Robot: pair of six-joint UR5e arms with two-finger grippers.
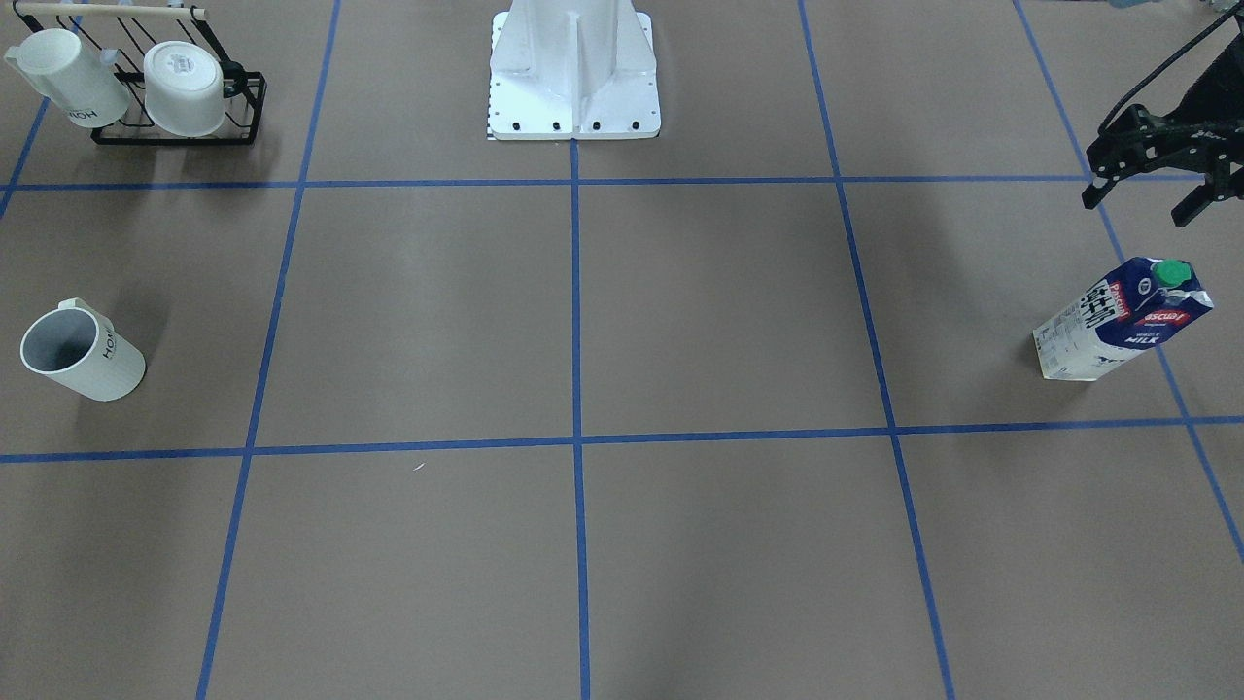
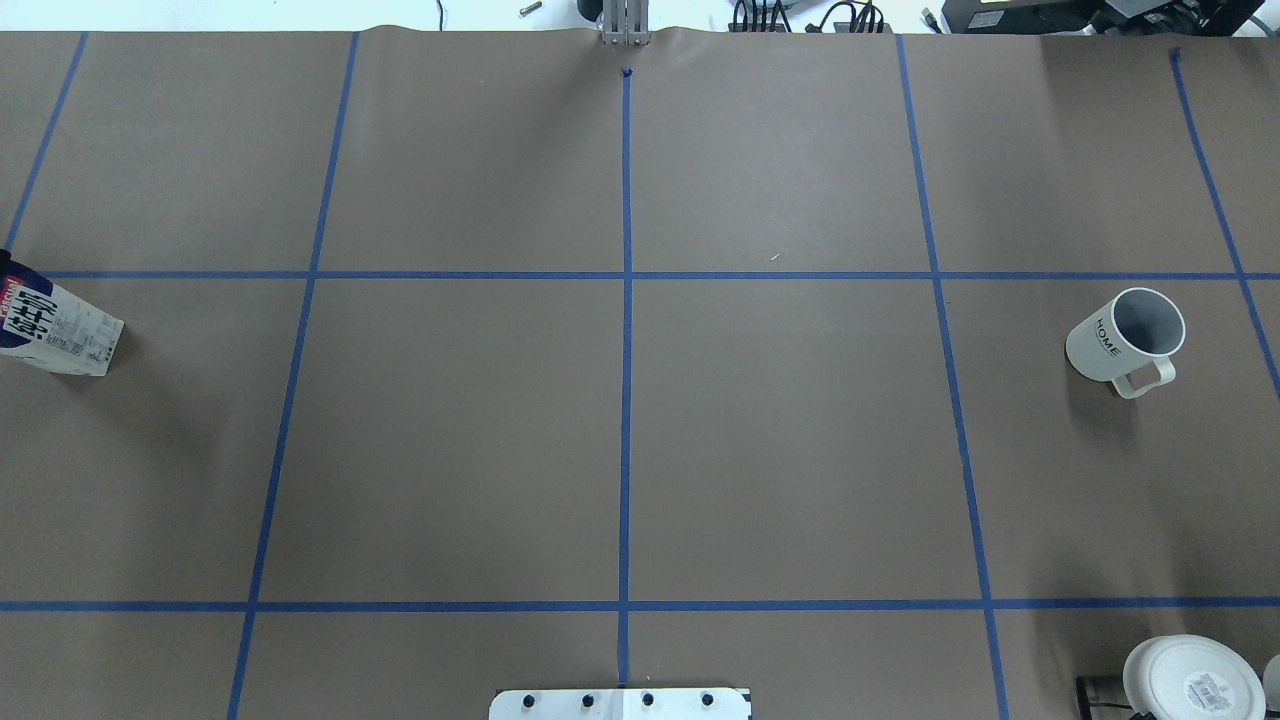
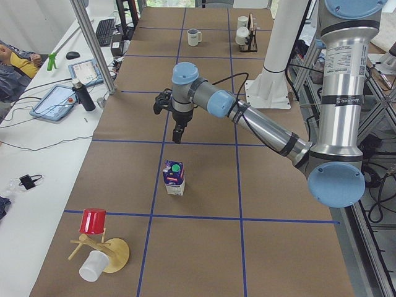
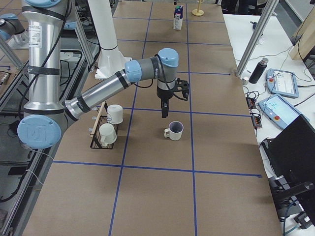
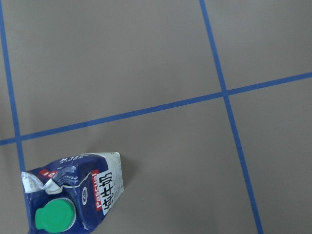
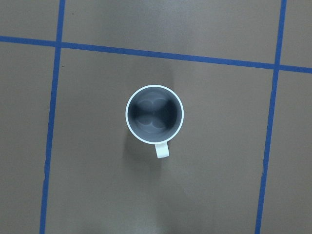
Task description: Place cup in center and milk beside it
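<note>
A robotics laboratory is indicated. A long table is covered in brown paper [image 2: 450, 450] and gridded with blue tape lines [image 2: 626, 400]. Two industrial arms, the left arm [image 3: 260, 124] and the right arm [image 4: 108, 86], are seen beside a white pedestal [image 1: 573, 68] bolted to the surface. Aluminium frame posts [image 3: 93, 43] are set along the table's edge. On a white side bench [image 3: 37, 185], teach pendants [image 4: 283, 81], a keyboard [image 3: 104, 31] and loose cables [image 2: 855, 15] are laid out. A person [image 3: 15, 62] is partly seen at the bench.
</note>
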